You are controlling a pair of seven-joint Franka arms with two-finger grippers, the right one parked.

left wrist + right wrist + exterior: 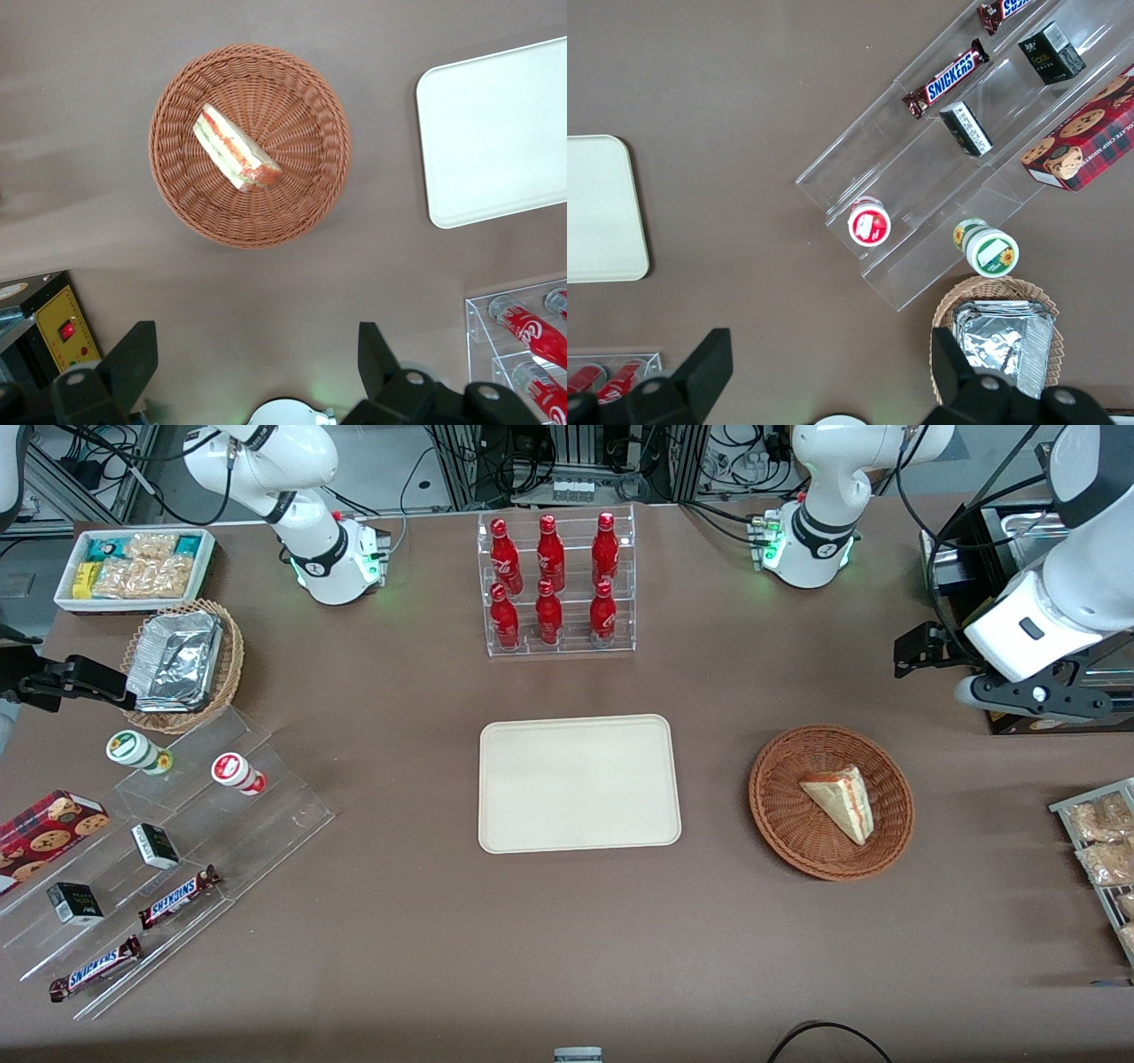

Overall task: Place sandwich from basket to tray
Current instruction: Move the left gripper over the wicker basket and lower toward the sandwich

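Front view: the hand (921,657) hangs above the brown desk (567,939), farther from the camera than the round reddish-brown wicker basket (780,815), touching nothing. The small triangular sandwich (842,802) lies in the basket. The flat cream rectangular tray (579,783) sits well apart from the basket, bare desk between them.

Left wrist view: the hand's (257,359) 2 fingers (133,359) are spread wide, holding nothing.

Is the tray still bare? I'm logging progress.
Yes, the tray holds nothing; the sandwich lies in the basket, the open gripper above the table.
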